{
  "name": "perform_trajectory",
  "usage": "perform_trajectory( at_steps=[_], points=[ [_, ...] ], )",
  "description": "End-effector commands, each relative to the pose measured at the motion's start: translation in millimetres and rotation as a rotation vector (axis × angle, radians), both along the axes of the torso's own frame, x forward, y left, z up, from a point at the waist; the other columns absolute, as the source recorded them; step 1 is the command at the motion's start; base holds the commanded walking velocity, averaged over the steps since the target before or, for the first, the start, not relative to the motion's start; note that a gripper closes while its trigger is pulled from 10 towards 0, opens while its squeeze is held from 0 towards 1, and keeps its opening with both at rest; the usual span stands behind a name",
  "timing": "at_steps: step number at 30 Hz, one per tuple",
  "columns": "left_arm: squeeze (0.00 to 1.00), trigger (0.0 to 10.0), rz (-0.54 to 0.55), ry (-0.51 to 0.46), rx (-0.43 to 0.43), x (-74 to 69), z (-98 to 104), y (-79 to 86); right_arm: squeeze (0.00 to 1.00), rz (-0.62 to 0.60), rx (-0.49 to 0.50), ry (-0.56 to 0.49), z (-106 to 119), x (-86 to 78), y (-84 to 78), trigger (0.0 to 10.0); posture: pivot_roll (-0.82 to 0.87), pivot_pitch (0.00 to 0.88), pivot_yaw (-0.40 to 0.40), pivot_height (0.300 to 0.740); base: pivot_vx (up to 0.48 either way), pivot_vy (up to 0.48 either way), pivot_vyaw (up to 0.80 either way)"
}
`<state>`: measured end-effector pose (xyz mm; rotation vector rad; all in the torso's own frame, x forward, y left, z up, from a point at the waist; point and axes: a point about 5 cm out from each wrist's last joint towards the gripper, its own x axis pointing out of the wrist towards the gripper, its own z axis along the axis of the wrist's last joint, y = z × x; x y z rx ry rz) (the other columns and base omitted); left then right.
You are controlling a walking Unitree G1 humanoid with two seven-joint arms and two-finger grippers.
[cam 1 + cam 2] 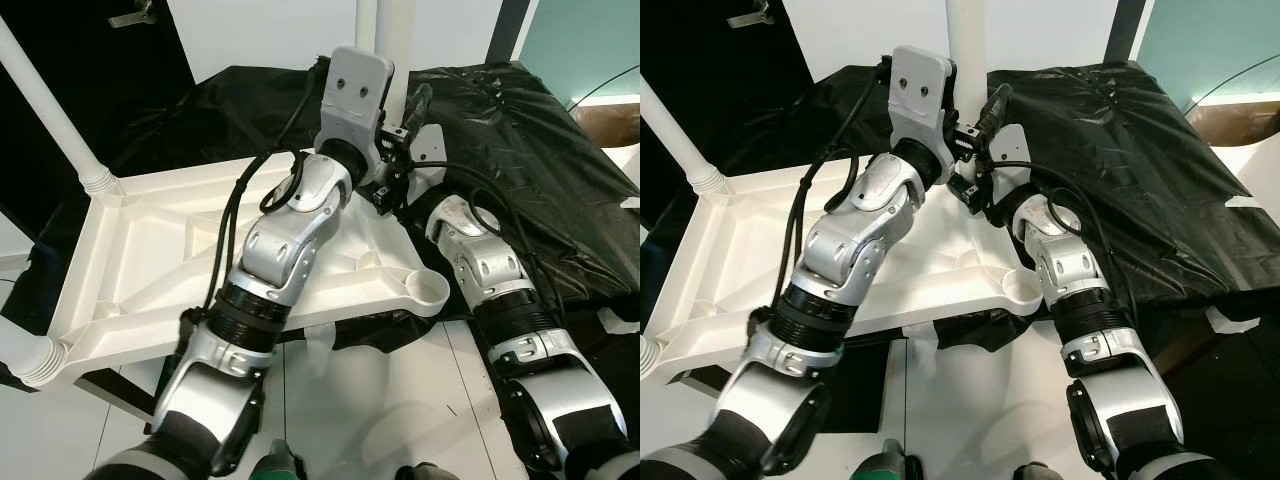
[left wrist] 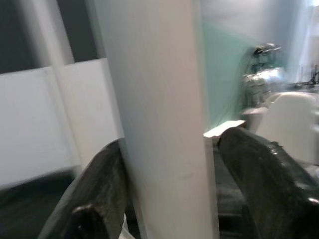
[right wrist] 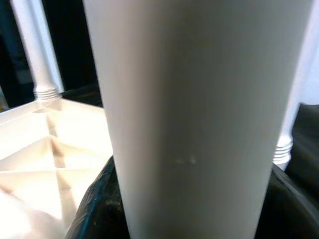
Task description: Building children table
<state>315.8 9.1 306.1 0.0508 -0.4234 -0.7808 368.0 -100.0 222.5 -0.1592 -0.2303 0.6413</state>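
Black plastic sheet (image 1: 520, 150) is covering a raised work table, and the white plastic table top (image 1: 150, 270) is lying upside down partly on it, ribbed underside facing up, its near edge hanging over the white floor (image 1: 400, 400). 1 empty round leg socket (image 1: 432, 292) is sitting at the near right corner of the table top. 3 white legs are standing in the other sockets: the far-left leg (image 1: 50, 110) is leaning up and away from its threaded collar, the near-left leg (image 1: 25, 360) is poking out at the frame edge, and the far-right leg (image 1: 385, 25) is rising upright behind the wrists. Both silver arms are reaching forward to a fourth, loose leg in front of that far-right leg. Left gripper (image 2: 164, 199) is straddling the leg with 1 black finger on each side, a gap showing between the right finger and the tube, so not pinching it yet. Right gripper (image 3: 189, 219) is lower on the tube, its black fingers (image 3: 94, 209) wrapping both sides of the leg, pinching it, with the table's ribbed underside just beside it.
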Motion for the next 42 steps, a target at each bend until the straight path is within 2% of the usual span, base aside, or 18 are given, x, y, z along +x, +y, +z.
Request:
perform_trajectory(
  at_steps=[1,4,5,7,15,16,24,32,35,37,38,42],
  points=[
    [0.00,10.0,-0.177,-0.055,0.050,-11.7,5,-5.2,0.00,0.029,-0.018,0.005,1,1.0,2.7,10.0,0.06,0.017,0.039,0.740,0.000,0.000,0.00],
    [0.00,10.0,-0.295,-0.105,0.095,-18.1,9,0.3,0.00,0.069,-0.040,0.011,0,0.3,3.2,10.0,0.06,0.016,0.038,0.740,0.000,0.000,0.00],
    [0.00,10.0,-0.295,-0.105,0.095,-18.1,9,0.3,0.00,0.069,-0.040,0.011,0,0.3,3.2,10.0,0.06,0.016,0.038,0.740,0.000,0.000,0.00],
    [0.00,10.0,-0.369,-0.090,0.099,-18.1,14,9.3,0.00,0.119,-0.039,0.030,0,-0.5,3.5,10.0,0.06,0.013,0.036,0.740,0.000,0.000,0.00],
    [0.00,10.0,-0.390,-0.095,0.118,-10.1,23,18.6,0.00,0.203,-0.055,0.054,1,-2.0,5.1,10.0,0.06,0.013,0.032,0.740,0.000,0.000,0.00],
    [0.00,10.0,-0.389,-0.117,0.143,-5.0,30,24.5,0.00,0.263,-0.068,0.071,1,-4.7,7.0,10.0,0.05,0.015,0.030,0.740,0.000,0.000,0.00],
    [0.00,10.0,-0.384,-0.153,0.222,7.4,41,35.9,0.00,0.362,-0.103,0.098,0,-9.9,7.8,10.0,0.05,0.016,0.030,0.740,0.000,0.000,0.00],
    [0.00,10.0,-0.428,-0.150,0.276,11.8,45,39.8,0.00,0.407,-0.136,0.112,-2,-13.0,6.7,10.0,0.05,0.015,0.032,0.740,0.000,0.000,0.00],
    [0.00,10.0,-0.443,-0.126,0.323,15.9,43,38.5,0.00,0.421,-0.157,0.120,-4,-13.9,5.5,10.0,0.05,0.012,0.033,0.740,0.000,0.000,0.00],
    [0.00,2.0,-0.449,-0.102,0.342,17.3,41,37.5,0.00,0.422,-0.163,0.120,-5,-13.8,5.1,10.0,0.05,0.010,0.037,0.740,0.000,0.000,0.00],
    [0.00,0.0,-0.450,-0.092,0.344,18.0,39,37.1,0.00,0.421,-0.165,0.120,-5,-13.5,4.9,10.0,0.05,0.010,0.037,0.740,0.000,0.000,0.00],
    [0.00,0.0,-0.452,-0.078,0.354,19.1,36,36.6,0.00,0.415,-0.165,0.119,-5,-12.6,4.2,10.0,0.05,0.010,0.039,0.740,0.000,0.000,0.00]
  ],
)
